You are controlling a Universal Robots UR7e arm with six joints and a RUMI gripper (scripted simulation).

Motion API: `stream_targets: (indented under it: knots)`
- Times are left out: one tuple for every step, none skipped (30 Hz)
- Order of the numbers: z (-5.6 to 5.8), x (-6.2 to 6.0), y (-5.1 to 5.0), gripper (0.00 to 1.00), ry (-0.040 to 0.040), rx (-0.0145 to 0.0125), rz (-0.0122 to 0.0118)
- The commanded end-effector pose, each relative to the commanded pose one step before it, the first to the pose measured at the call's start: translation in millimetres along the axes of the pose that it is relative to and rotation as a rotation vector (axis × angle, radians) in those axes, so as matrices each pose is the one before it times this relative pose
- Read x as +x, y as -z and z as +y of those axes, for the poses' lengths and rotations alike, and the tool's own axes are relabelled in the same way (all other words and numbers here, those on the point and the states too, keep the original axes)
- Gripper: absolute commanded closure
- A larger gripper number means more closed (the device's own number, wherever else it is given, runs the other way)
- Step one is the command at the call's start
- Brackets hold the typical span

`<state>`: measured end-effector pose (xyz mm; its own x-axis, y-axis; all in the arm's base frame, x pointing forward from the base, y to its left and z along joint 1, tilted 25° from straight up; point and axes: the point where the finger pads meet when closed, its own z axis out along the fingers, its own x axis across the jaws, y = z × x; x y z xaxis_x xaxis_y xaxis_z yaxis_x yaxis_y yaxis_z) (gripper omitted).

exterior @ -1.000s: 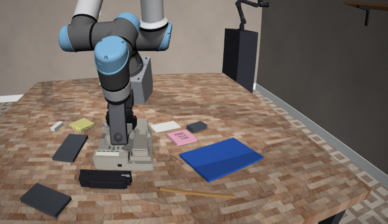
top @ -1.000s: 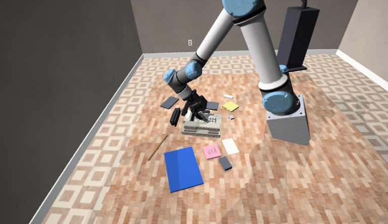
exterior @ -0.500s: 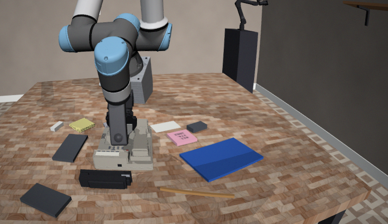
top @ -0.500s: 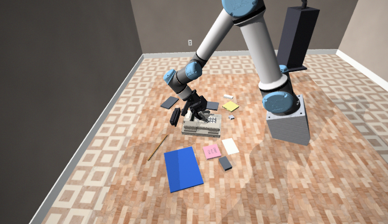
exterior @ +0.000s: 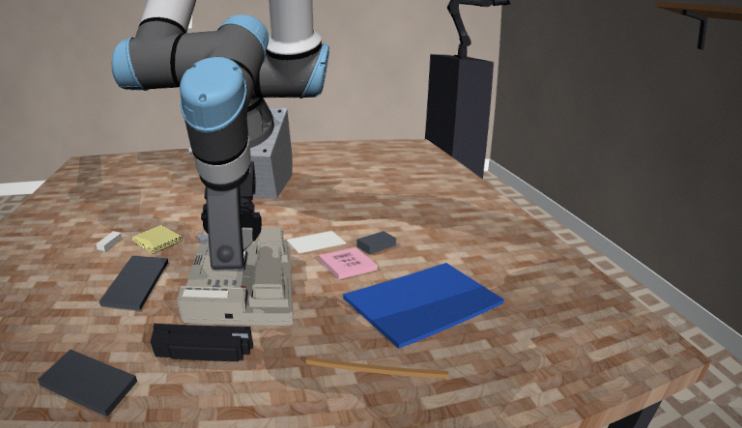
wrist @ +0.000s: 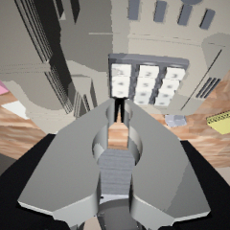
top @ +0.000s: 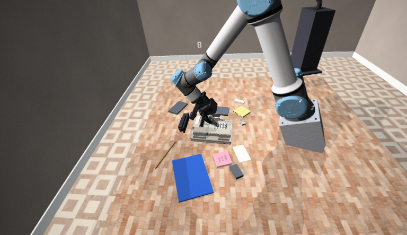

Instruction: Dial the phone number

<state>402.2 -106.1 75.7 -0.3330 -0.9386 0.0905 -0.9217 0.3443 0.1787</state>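
A beige desk phone (top: 210, 133) (exterior: 262, 292) (wrist: 158, 29) lies on the wooden table, its handset (top: 200, 130) (exterior: 271, 262) in the cradle. Its white keypad (top: 221, 125) (wrist: 146, 83) faces up. My gripper (top: 213, 121) (wrist: 120, 99) is shut, with nothing between the fingers. In the wrist view the joined fingertips stand at the near edge of the keypad's left column. In the exterior view the wrist body hides the tips and the keypad. The pink note (top: 222, 158) (exterior: 347, 262) with dark writing lies beside the phone; a sliver shows in the wrist view (wrist: 3, 88).
Around the phone lie a blue book (top: 191, 176) (exterior: 423, 302), a white card (top: 241, 153) (exterior: 316, 241), a yellow pad (top: 241, 111) (exterior: 156, 238) (wrist: 221, 122), a pencil (top: 165, 154) (exterior: 377, 368), a black box (top: 183, 122) (exterior: 199, 341) and several dark slabs (exterior: 133, 281). The arm's grey base (top: 301, 130) stands close.
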Motion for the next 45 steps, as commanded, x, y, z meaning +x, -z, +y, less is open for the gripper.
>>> stream_targets:
  knots:
    - [0.05,0.02,2.32,1.0,0.00002,0.00106,0.00011]
    - [-0.48,0.0,0.34,1.0,0.0,0.0,0.0]
    - [-0.6,0.0,0.42,1.0,0.0,0.0,0.0]
    - [-0.71,0.0,0.5,1.0,0.0,0.0,0.0]
    - [-0.8,0.0,0.56,1.0,0.0,0.0,0.0]
    - [-0.88,0.0,0.61,1.0,0.0,0.0,0.0]
    - [0.0,0.0,0.0,1.0,0.0,0.0,0.0]
    - [0.0,0.0,0.0,1.0,0.0,0.0,0.0]
    - [-0.93,0.0,0.65,1.0,0.0,0.0,0.0]
    - [-0.95,0.0,0.67,1.0,0.0,0.0,0.0]
    - [-0.95,0.0,0.67,1.0,0.0,0.0,0.0]
    - [-0.93,0.0,0.65,1.0,0.0,0.0,0.0]
    - [-0.87,0.0,0.61,1.0,0.0,0.0,0.0]
    - [-0.8,0.0,0.56,1.0,0.0,0.0,0.0]
    - [-0.7,0.0,0.49,1.0,0.0,0.0,0.0]
    - [-0.6,0.0,0.42,1.0,0.0,0.0,0.0]
    - [-0.48,0.0,0.33,1.0,0.0,0.0,0.0]
    - [-0.35,0.0,0.25,1.0,0.0,0.0,0.0]
    - [-0.24,0.0,0.17,1.0,0.0,0.0,0.0]
    - [-0.13,0.0,0.09,1.0,0.0,0.0,0.0]
    - [-0.05,0.0,0.04,1.0,0.0,0.0,0.0]
    - [-0.01,0.0,0.01,1.0,0.0,0.0,0.0]
    - [-0.02,0.0,-0.03,1.0,0.0,0.0,0.0]
    - [0.0,0.0,0.0,1.0,0.0,0.0,0.0]
    - [0.0,0.0,0.0,1.0,0.0,0.0,0.0]
    - [-0.12,0.0,-0.17,1.0,0.0,0.0,0.0]
    - [-0.27,0.0,-0.39,1.0,0.0,0.0,0.0]
    - [-0.45,0.0,-0.64,1.0,0.0,0.0,0.0]
    - [-0.62,0.0,-0.89,1.0,0.0,0.0,0.0]
    - [-0.75,0.0,-1.08,1.0,0.0,0.0,0.0]
    - [-0.84,0.0,-1.2,1.0,0.0,0.0,0.0]
    - [-0.87,0.0,-1.24,1.0,0.0,0.0,0.0]
    - [-0.84,0.0,-1.2,1.0,0.0,0.0,0.0]
    - [-0.75,0.0,-1.06,1.0,0.0,0.0,0.0]
    - [-0.61,0.0,-0.87,1.0,0.0,0.0,0.0]
    - [-0.44,0.0,-0.63,1.0,0.0,0.0,0.0]
    - [-0.27,0.0,-0.38,1.0,0.0,0.0,0.0]
    - [-0.11,0.0,-0.16,1.0,0.0,0.0,0.0]
    - [-0.02,0.0,-0.03,1.0,0.0,0.0,0.0]
    - [-0.03,0.0,-0.04,1.0,0.0,0.0,0.0]
    - [0.0,0.0,0.0,1.0,0.0,0.0,0.0]
    - [0.0,0.0,0.0,1.0,0.0,0.0,0.0]
    - [-0.11,0.0,-0.16,1.0,0.0,0.0,0.0]
    - [-0.11,0.0,-0.16,1.0,0.0,0.0,0.0]
    - [-0.03,0.0,-0.04,1.0,0.0,0.0,0.0]
